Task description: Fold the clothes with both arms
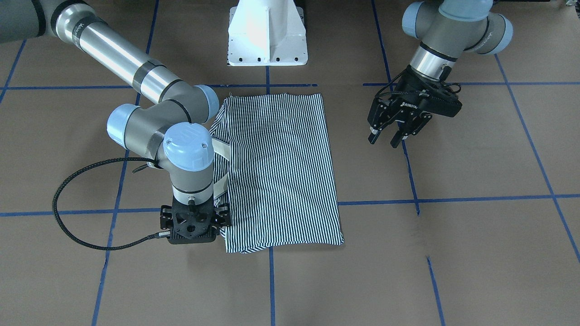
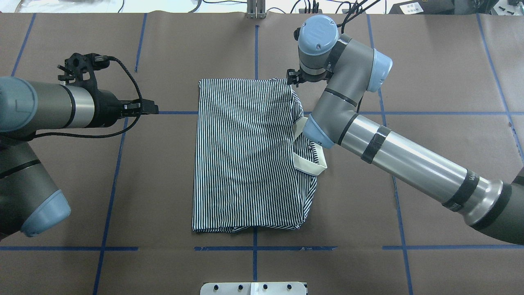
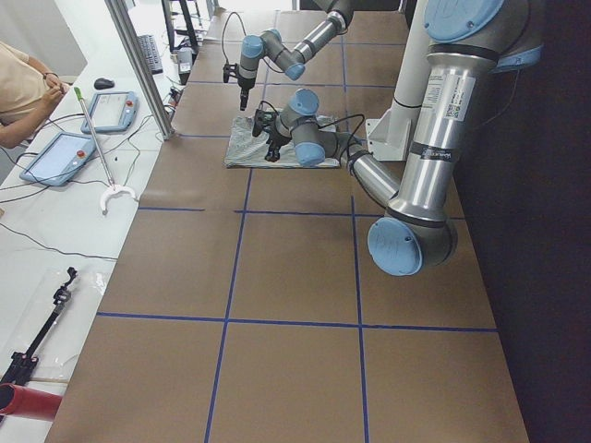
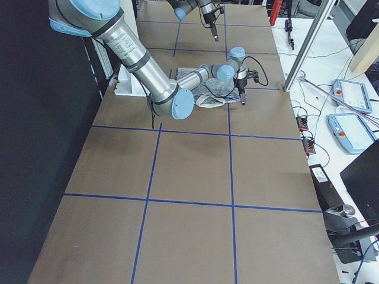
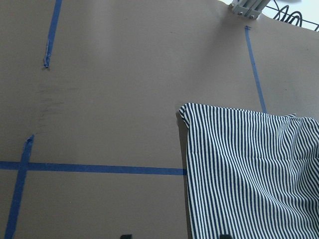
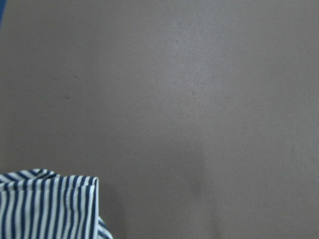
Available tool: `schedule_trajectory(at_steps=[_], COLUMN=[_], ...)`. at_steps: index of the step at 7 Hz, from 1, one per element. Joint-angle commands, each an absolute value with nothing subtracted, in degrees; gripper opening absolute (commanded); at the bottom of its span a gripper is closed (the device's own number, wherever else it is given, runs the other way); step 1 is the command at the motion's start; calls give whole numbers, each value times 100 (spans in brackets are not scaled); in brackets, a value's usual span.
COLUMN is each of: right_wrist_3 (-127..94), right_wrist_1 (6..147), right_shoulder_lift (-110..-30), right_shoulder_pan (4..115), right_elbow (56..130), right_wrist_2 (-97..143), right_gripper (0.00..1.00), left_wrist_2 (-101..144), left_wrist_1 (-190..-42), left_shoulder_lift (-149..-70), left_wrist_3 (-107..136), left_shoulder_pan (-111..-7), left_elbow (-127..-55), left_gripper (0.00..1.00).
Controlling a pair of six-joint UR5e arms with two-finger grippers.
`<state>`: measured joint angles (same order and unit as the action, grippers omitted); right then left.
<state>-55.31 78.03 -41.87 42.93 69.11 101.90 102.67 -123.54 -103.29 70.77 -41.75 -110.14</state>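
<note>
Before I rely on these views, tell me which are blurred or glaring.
Right wrist-mounted view: soft all over, smearing the stripes of the polo shirt. Left wrist-mounted view: sharp, stripes crisp. Exterior front-facing view: glare bleaches the white pedestal. Overhead exterior view: table evenly lit, top edge blown out.

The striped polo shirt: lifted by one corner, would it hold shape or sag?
Probably sag: the navy-and-white striped polo shirt lies in soft, rumpled layers. Its cream collar stands up, so seems stiffer. Pushed, it would likely bunch, like its wrinkled collar-side edge.
</note>
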Motion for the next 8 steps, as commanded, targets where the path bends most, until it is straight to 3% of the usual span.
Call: schedule_trajectory(at_steps=[1,2,3,4,6,8], right_wrist_3=[-6882,-7987,-8903,-9947,-11191,-11707], right_wrist_1=[7796,7805,7822,7874,8794,8859], right_shoulder_lift=[-5179,-5795,-6097,-6195,-6196,-6257], right_shoulder_pan=[4028,3547,3020,2519,1893,1582], right_elbow=[8760,9772,10269,10396,10888,10837], right_wrist_2=[10389,9936,9314,8699,8535,8420], right_gripper=[100,100,100,96,79,78], left_wrist_2=[10283,10466,10607,10678,10679,10670], left_wrist_1=[-12349,-12349,-12349,-12349,-12349,-12349], left_shoulder_lift=[-10327,-10327,-10336,-10345,-10406,-10371], left_wrist_3=[7075,7075,7075,7084,7163,7163], left_shoulder_pan=[-4175,-4175,-4184,-4184,-4175,-4175], left_elbow=[-11030,-11022,-11021,-11021,-11057,-11048], left_gripper=[66,66,66,66,67,67])
